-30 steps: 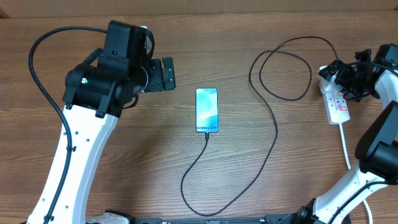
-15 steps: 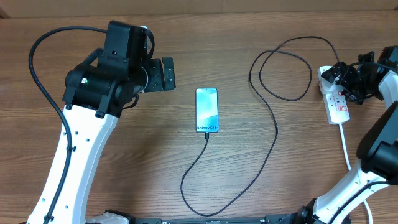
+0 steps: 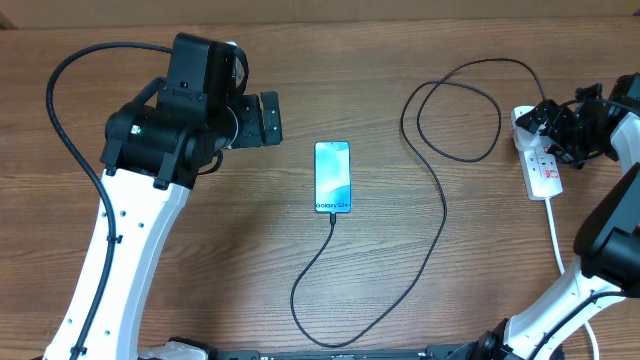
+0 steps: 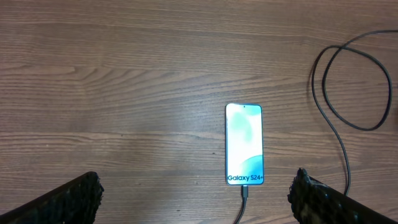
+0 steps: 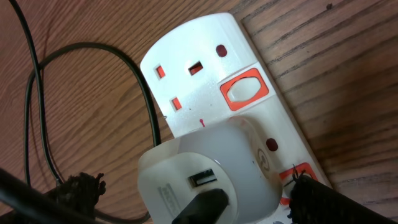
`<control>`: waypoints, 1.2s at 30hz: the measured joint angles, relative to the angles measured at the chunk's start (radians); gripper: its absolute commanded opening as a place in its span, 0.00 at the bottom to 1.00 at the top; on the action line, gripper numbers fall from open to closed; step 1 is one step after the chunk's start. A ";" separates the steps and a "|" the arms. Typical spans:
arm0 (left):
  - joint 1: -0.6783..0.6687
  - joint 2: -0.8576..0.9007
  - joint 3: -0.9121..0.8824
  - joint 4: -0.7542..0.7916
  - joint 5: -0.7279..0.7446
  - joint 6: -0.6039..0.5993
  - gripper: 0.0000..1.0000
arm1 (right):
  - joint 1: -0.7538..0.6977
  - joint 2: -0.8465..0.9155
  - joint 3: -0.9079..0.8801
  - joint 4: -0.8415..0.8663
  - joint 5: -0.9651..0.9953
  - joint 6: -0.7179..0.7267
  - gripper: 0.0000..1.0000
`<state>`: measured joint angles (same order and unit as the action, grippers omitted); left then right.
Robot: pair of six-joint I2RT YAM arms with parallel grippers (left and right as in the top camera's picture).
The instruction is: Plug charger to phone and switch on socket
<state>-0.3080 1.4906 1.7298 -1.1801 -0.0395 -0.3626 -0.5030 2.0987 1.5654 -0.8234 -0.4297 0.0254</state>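
The phone (image 3: 332, 177) lies flat at the table's middle, screen lit, and also shows in the left wrist view (image 4: 244, 144). The charger (image 3: 443, 215) has its connector tip (image 4: 247, 194) in the phone's bottom edge. Its black cable loops round to the socket (image 3: 541, 166) at the far right. There a white adapter (image 5: 205, 168) with the black plug sits in the socket (image 5: 199, 87). My right gripper (image 3: 562, 128) (image 5: 199, 199) is open astride the adapter, one fingertip at a red switch (image 5: 297, 174). My left gripper (image 3: 270, 117) (image 4: 196, 196) is open and empty, left of the phone.
Another red-rimmed switch (image 5: 244, 90) sits beside a free outlet at the socket's end. The socket's white cord (image 3: 555, 235) runs toward the front right. The black cable's loops (image 3: 450, 110) lie between phone and socket.
My right gripper has shifted slightly toward the front along the socket. The left arm, phone and cable have not moved.
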 measured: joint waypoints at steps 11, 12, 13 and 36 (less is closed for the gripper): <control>0.000 0.000 0.000 0.000 0.000 0.000 1.00 | 0.002 0.000 0.000 0.009 -0.001 0.000 1.00; 0.000 0.000 0.000 0.000 0.000 0.000 1.00 | 0.003 0.000 0.000 0.008 0.000 0.000 1.00; 0.000 0.000 0.000 0.000 0.000 0.000 1.00 | 0.003 0.000 0.000 0.008 0.000 0.000 1.00; 0.000 0.000 0.000 0.000 0.000 0.000 1.00 | 0.007 -0.013 -0.055 0.092 -0.008 -0.019 1.00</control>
<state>-0.3080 1.4906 1.7298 -1.1801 -0.0395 -0.3626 -0.4957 2.0861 1.5105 -0.7315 -0.4374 0.0067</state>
